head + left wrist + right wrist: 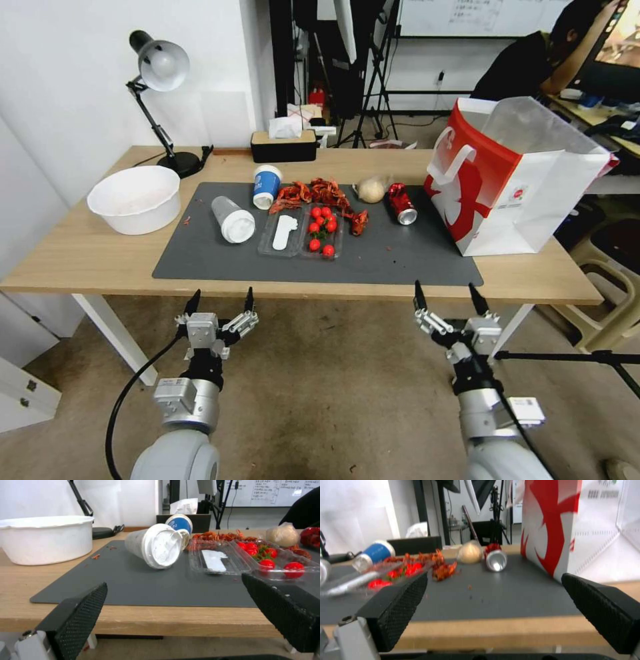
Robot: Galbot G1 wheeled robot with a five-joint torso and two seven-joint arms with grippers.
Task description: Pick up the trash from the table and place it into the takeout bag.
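Note:
On the light-wood table (80, 253) a dark grey mat (400, 257) holds the trash. A clear white-lidded cup (233, 219) (154, 545) lies on its side, with a blue-and-white paper cup (266, 186) (180, 524) (375, 552) behind it. A clear bag with a beige lump (371, 189) (470, 552) and a crushed red can (402, 203) (494, 557) lie near the red-and-white takeout bag (513, 177) (573, 522), which stands upright at the right. My left gripper (222, 301) and right gripper (450, 295) hang open just before the table's front edge, holding nothing.
A large white bowl (135, 198) (43, 538) sits at the left, a desk lamp (159, 73) and black tissue box (283, 145) at the back. A clear tray with cherry tomatoes (320, 230) (266, 557) and red crayfish shells (320, 193) occupy the mat's middle.

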